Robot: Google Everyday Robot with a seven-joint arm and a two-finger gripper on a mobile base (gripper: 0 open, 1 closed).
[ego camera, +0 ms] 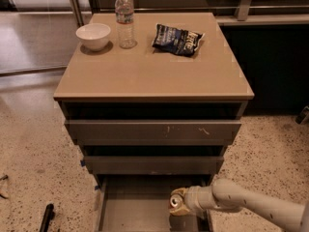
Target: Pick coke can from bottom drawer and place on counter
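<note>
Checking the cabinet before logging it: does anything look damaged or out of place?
Pale scuff marks mar the top drawer front. Otherwise nothing looks odd; the gripper is at the coke can in the bottom drawer.

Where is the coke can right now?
Camera view, low and right of centre: the coke can is at the right side of the open bottom drawer, at the tip of the tool reaching in from the right.
</note>
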